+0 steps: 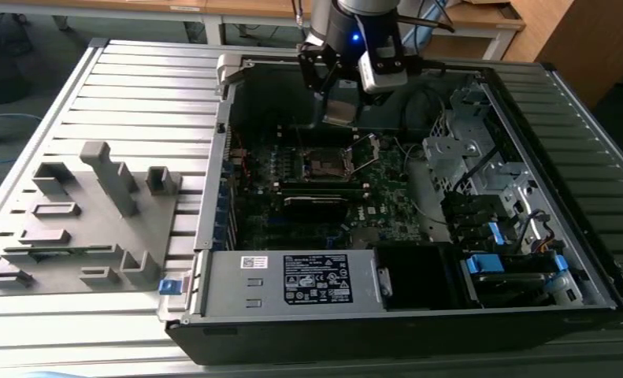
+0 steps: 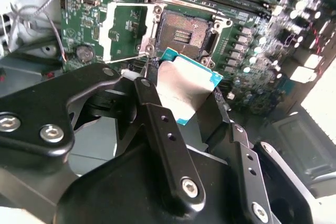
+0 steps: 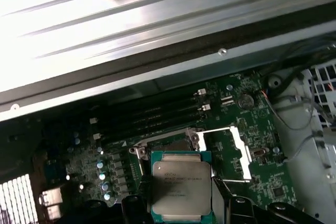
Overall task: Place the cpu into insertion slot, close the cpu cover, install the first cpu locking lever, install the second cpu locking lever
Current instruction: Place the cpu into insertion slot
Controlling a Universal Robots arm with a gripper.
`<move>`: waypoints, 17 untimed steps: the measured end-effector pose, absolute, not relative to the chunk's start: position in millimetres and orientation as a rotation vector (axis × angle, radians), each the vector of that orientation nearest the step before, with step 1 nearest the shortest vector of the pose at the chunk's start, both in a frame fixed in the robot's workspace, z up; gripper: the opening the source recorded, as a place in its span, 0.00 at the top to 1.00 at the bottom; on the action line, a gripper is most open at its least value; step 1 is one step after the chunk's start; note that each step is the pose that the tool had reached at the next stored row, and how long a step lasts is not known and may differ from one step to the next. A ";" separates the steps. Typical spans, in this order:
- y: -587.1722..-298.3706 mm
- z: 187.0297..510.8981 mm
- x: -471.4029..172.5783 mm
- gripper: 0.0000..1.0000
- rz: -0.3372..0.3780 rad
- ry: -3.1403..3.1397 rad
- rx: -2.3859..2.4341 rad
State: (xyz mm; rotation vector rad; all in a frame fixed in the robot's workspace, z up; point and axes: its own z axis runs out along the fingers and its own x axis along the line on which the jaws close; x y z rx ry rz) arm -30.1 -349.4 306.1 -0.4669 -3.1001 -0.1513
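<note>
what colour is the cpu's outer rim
Teal green, on the small square silver-topped chip; clearest in the first wrist view.

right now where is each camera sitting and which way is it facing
Exterior view: off the arm, raised, looking down into the open computer case; the arm's wrist and tool show above the motherboard.
First wrist view: on the arm, looking past the tool at the cpu and the open cpu cover.
Second wrist view: on the arm, looking along the black fingers at the cpu, apparently from the opposite side.
Shared: both wrist views show the tool shut on the cpu near the empty socket.
</note>
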 end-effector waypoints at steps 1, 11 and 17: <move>-349.5 305.9 -30.0 0.46 -0.151 -3.097 -0.495; -349.4 303.6 -30.0 0.46 -0.152 -3.048 -0.776; -349.4 302.2 -30.0 0.46 -0.151 -3.006 -0.943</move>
